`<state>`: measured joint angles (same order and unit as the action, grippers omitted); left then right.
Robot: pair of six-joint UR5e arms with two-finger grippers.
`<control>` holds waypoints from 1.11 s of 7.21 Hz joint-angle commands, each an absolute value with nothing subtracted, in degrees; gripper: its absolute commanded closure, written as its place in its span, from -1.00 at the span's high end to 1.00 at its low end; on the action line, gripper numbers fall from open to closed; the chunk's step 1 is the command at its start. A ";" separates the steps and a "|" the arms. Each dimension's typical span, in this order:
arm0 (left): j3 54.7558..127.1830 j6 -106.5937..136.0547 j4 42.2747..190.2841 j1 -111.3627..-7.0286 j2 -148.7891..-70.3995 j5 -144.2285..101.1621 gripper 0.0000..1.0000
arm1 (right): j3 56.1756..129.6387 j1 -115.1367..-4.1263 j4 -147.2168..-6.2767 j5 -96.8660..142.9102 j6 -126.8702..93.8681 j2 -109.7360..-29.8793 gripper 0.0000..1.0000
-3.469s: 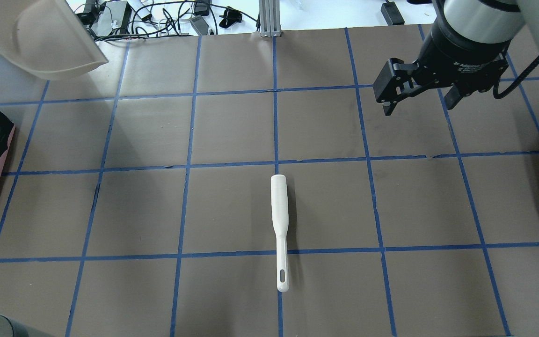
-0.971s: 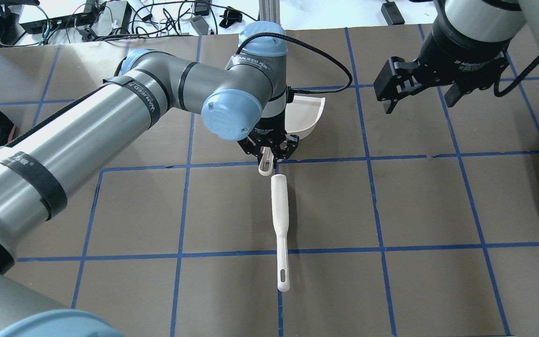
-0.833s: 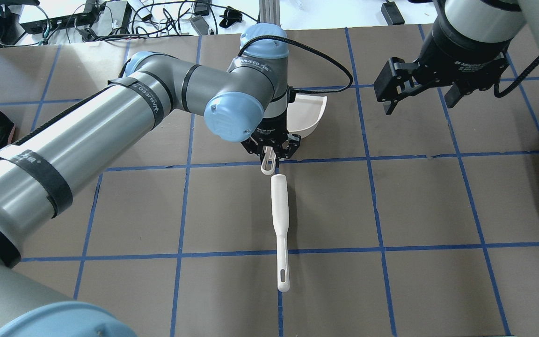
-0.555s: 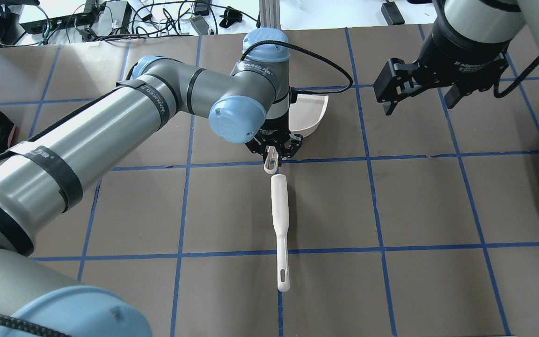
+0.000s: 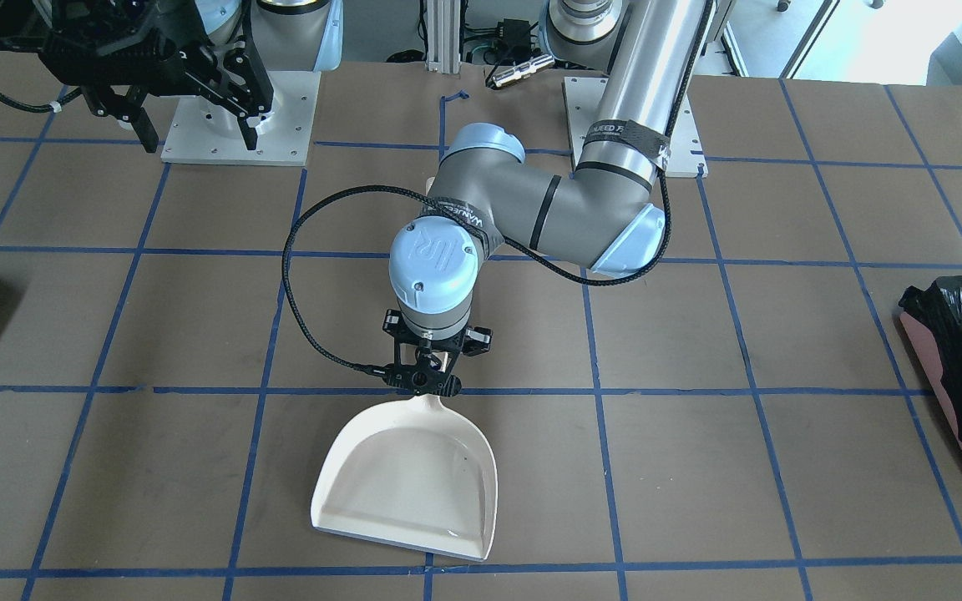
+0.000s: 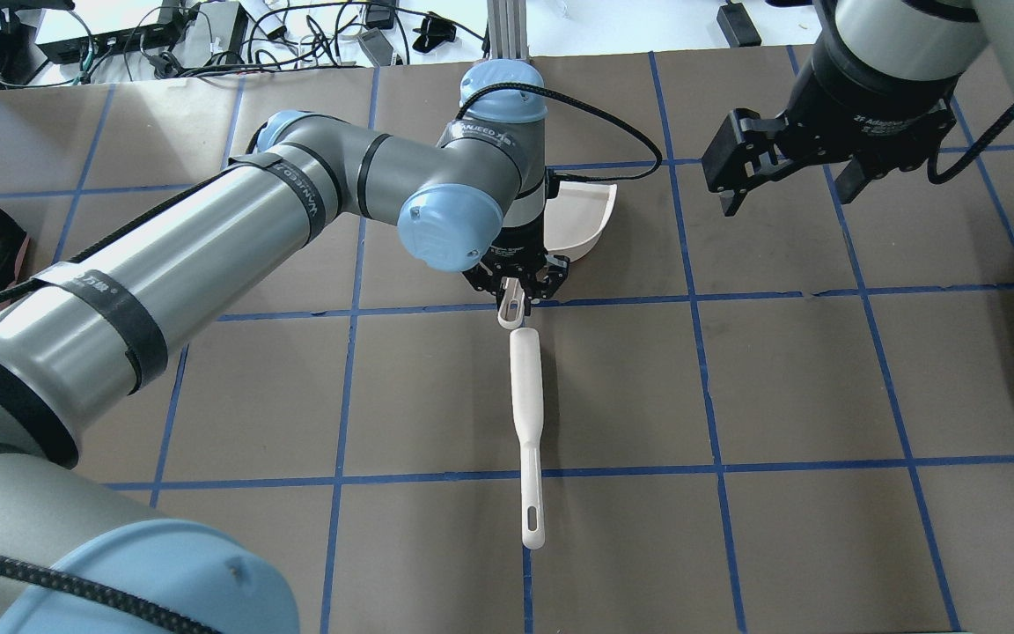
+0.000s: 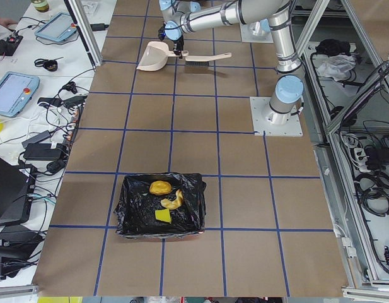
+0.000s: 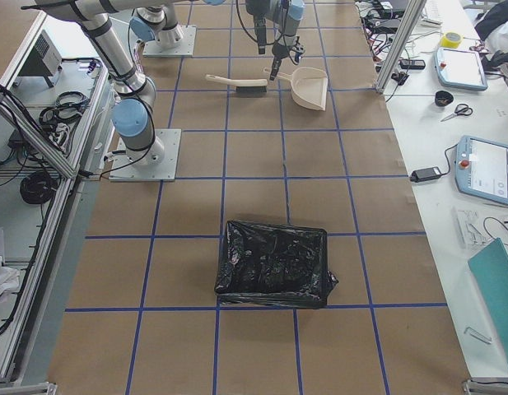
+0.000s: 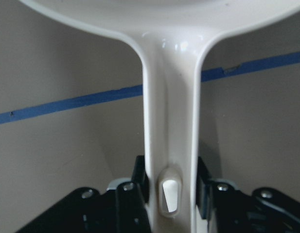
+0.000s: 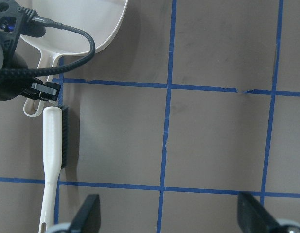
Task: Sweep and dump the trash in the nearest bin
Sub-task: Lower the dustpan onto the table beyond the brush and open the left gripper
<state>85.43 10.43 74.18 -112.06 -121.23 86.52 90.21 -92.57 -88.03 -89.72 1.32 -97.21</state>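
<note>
The cream plastic dustpan (image 5: 406, 480) was held, empty, just above the brown, blue-taped bench (image 6: 824, 396), and it serves here as the landmark. On its handle, the left gripper (image 6: 516, 287) was clamped, one finger pressed to each side of the stem just short of the hanging hole. Just beyond the handle's end, in line with it and very nearly touching, lay the white long-handled brush (image 6: 526, 396) with dark bristles, gripped by nothing. Well apart from the dustpan, up and off to one side, the right gripper (image 6: 790, 189) hung above the bench with its fingers spread and nothing between them. Farthest from the dustpan, at the bench's end on the robot's left, stood the pink-sided bin (image 5: 942, 384) lined with a crinkled black bag. The trash (image 7: 164, 201) lay inside it: an orange-brown lump, a pale crust and a yellow wedge. Sweeping and dumping looked finished, so the step in hand was probably parking the dustpan beside the brush. The next move would call for setting the dustpan down, releasing the handle and rising straight up without nudging either tool.
</note>
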 commanded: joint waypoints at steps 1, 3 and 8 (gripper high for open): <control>85.34 11.07 74.18 -112.06 -121.38 86.48 -1.00 | 90.26 -92.64 -88.24 -89.21 1.41 -97.29 1.00; 85.43 13.26 74.18 -112.06 -121.46 86.40 -1.00 | 90.26 -92.55 -88.07 -89.74 1.41 -97.29 1.00; 85.34 18.98 74.09 -112.06 -121.29 82.71 0.84 | 90.26 -92.64 -87.89 -89.30 1.41 -97.38 1.00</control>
<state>85.35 17.47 74.12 -112.06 -121.36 83.19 90.22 -92.63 -87.93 -89.34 1.40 -97.38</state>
